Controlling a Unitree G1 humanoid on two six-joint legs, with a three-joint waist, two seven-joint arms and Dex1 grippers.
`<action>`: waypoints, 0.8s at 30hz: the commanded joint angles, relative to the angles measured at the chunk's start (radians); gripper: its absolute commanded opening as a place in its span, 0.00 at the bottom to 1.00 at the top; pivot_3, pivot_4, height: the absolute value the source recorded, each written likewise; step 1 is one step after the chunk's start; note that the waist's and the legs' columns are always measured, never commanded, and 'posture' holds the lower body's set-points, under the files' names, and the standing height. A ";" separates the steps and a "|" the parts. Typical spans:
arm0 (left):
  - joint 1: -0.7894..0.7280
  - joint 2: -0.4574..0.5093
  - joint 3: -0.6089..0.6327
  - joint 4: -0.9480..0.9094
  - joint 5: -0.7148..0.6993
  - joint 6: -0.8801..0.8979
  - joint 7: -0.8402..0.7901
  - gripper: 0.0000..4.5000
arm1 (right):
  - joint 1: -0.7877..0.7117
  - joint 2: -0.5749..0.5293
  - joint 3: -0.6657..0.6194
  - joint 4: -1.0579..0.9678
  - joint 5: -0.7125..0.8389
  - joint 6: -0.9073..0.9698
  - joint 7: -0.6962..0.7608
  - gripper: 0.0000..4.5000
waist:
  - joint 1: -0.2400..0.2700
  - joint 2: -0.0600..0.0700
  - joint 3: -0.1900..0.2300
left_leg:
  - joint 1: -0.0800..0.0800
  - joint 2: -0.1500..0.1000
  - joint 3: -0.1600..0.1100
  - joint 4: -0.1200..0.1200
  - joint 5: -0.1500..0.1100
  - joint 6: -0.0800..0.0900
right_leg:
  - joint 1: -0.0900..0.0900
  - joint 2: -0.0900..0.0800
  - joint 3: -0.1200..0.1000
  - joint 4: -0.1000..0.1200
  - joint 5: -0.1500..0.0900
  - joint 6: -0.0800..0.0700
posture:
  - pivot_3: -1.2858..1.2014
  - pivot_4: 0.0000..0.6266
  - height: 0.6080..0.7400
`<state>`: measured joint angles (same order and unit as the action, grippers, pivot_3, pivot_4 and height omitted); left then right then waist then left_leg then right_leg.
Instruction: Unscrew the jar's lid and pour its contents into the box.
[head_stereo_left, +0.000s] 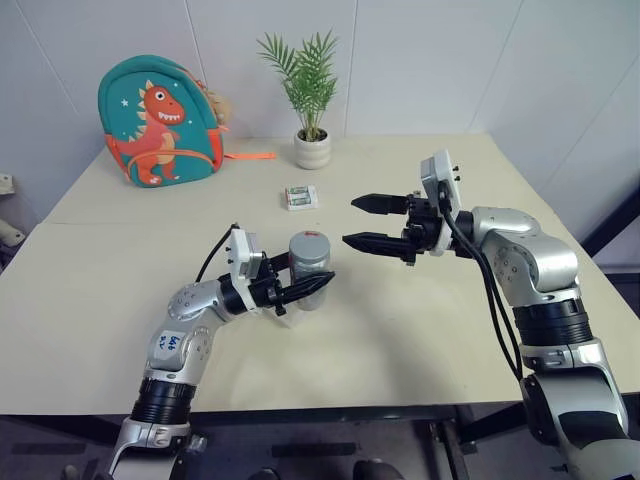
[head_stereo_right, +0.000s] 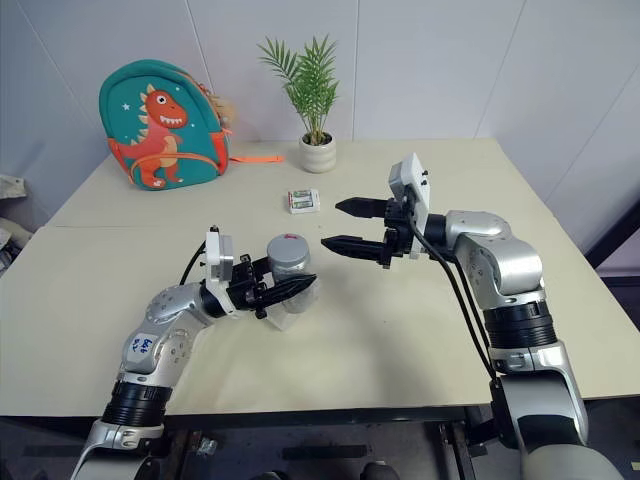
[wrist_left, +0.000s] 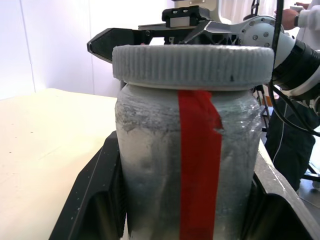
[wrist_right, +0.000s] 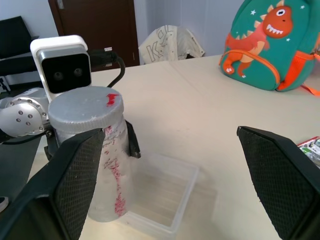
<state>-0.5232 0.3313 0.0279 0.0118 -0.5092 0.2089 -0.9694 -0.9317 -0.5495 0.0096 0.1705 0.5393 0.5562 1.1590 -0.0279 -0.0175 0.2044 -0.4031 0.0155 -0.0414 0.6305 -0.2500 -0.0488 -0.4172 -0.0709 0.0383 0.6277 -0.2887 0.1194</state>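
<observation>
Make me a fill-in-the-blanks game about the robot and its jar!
1. The left gripper is shut on the ____.
2. The lid is still ____ the jar.
3. The right gripper is ____, holding nothing.
4. The backpack shows an orange ____.

Missing words: jar; on; open; dinosaur

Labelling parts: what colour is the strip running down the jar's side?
Red, on the translucent grey jar; clearest in the left wrist view.
</observation>
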 joint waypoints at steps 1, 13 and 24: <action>-0.005 0.003 0.009 -0.038 -0.018 -0.010 -0.005 0.49 | 0.003 -0.020 -0.038 -0.021 0.030 0.016 0.017 0.99 | 0.001 0.000 0.000 | 0.000 0.000 0.000 0.000 0.000 0.000 | 0.000 0.000 0.000 0.000 0.000 0.000 | 0.52 0.24 1.00; -0.007 0.000 0.007 -0.038 -0.016 -0.007 0.001 0.49 | 0.013 0.150 0.014 -0.249 0.098 0.118 -0.127 0.99 | 0.001 0.000 0.000 | 0.000 0.000 0.000 0.001 0.000 0.000 | 0.000 0.000 0.000 0.001 0.000 0.000 | 0.52 0.24 1.00; -0.013 -0.003 0.003 -0.042 -0.017 -0.002 0.007 0.49 | 0.017 0.174 0.097 -0.253 0.022 0.035 -0.128 0.99 | -0.001 0.000 0.000 | 0.000 0.000 0.000 0.000 0.000 0.000 | 0.000 0.000 0.000 0.000 0.000 0.000 | 0.52 0.24 1.00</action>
<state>-0.5234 0.3292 0.0275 0.0117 -0.5092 0.2095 -0.9624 -0.9123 -0.3823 0.0999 -0.0550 0.5742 0.6272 1.0328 -0.0294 -0.0174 0.2045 -0.4032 0.0152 -0.0419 0.6307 -0.2498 -0.0487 -0.4172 -0.0709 0.0386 0.6280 -0.2885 0.1197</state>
